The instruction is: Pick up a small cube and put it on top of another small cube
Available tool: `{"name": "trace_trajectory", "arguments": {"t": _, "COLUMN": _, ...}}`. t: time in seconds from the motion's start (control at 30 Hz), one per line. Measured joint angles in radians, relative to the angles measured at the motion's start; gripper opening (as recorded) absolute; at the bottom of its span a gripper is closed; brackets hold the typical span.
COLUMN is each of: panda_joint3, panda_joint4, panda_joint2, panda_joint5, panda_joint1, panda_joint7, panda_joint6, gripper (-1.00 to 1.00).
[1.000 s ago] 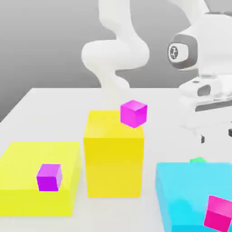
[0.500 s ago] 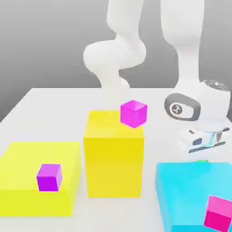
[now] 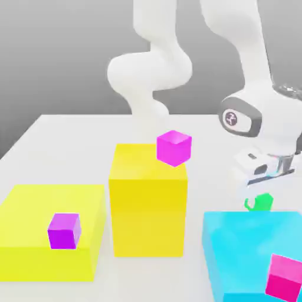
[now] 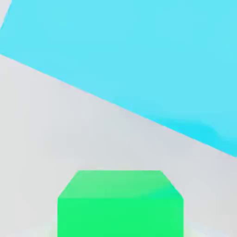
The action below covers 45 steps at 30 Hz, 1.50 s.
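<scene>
**One arm, green cube pinched and lifted**

One white robot arm [image 3: 154, 71] reaches over a pale grey table [image 3: 53, 147]. Its tool [image 3: 259, 197] points downward and is pressed together on the green cube [image 3: 259, 203], pinching it. In the exterior view the green cube hangs just beyond the far edge of the cyan block [image 3: 250, 248], which sits at the table's near edge, toward the exterior view's right. In the hand view the green cube [image 4: 120, 203] appears close up, with bare table [image 4: 69, 134] beneath it and the cyan block [image 4: 139, 51] beside it.

A tall yellow block [image 3: 148, 200] stands near the middle of the table. A magenta cube [image 3: 174, 147] rests on its top, at the far corner toward the exterior view's right, slightly turned. A low, wide yellow block [image 3: 35, 236] lies by the near edge, toward the exterior view's left. The purple cube [image 3: 63, 230] sits on top of this low block, near its front edge. A pink cube [image 3: 285, 277] rests on the cyan block, at its near corner. The green cube and the purple cube are well apart, with the tall yellow block between them.
</scene>
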Motion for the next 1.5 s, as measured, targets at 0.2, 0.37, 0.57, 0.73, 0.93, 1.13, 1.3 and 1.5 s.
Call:
{"name": "trace_trajectory", "arguments": {"t": 0.2, "panda_joint3": 0.122, "panda_joint4": -0.004, "panda_joint2": 0.038, "panda_joint5": 0.122, "panda_joint1": -0.017, "panda_joint7": -0.267, "panda_joint6": -0.134, "gripper": -1.0}}
{"name": "trace_trajectory", "arguments": {"t": 0.37, "panda_joint3": 0.166, "panda_joint4": 0.033, "panda_joint2": 0.042, "panda_joint5": 0.217, "panda_joint1": -0.088, "panda_joint7": -0.496, "panda_joint6": -0.24, "gripper": -1.0}}
{"name": "trace_trajectory", "arguments": {"t": 0.57, "panda_joint3": 0.201, "panda_joint4": 0.084, "panda_joint2": 0.04, "panda_joint5": 0.325, "panda_joint1": -0.177, "panda_joint7": -0.769, "panda_joint6": -0.367, "gripper": -1.0}}
{"name": "trace_trajectory", "arguments": {"t": 0.73, "panda_joint3": 0.217, "panda_joint4": 0.128, "panda_joint2": 0.037, "panda_joint5": 0.414, "panda_joint1": -0.24, "panda_joint7": -0.995, "panda_joint6": -0.475, "gripper": -1.0}}
{"name": "trace_trajectory", "arguments": {"t": 0.93, "panda_joint3": 0.23, "panda_joint4": 0.181, "panda_joint2": 0.032, "panda_joint5": 0.517, "panda_joint1": -0.31, "panda_joint7": -1.266, "panda_joint6": -0.607, "gripper": -1.0}}
{"name": "trace_trajectory", "arguments": {"t": 1.13, "panda_joint3": 0.153, "panda_joint4": 0.262, "panda_joint2": -0.004, "panda_joint5": 0.554, "panda_joint1": -0.435, "panda_joint7": -1.43, "panda_joint6": -0.694, "gripper": -1.0}}
{"name": "trace_trajectory", "arguments": {"t": 1.3, "panda_joint3": 0.013, "panda_joint4": 0.304, "panda_joint2": -0.051, "panda_joint5": 0.457, "panda_joint1": -0.561, "panda_joint7": -1.274, "panda_joint6": -0.661, "gripper": -1.0}}
{"name": "trace_trajectory", "arguments": {"t": 1.5, "panda_joint3": -0.105, "panda_joint4": 0.348, "panda_joint2": -0.11, "panda_joint5": 0.332, "panda_joint1": -0.765, "panda_joint7": -1.057, "panda_joint6": -0.614, "gripper": -1.0}}
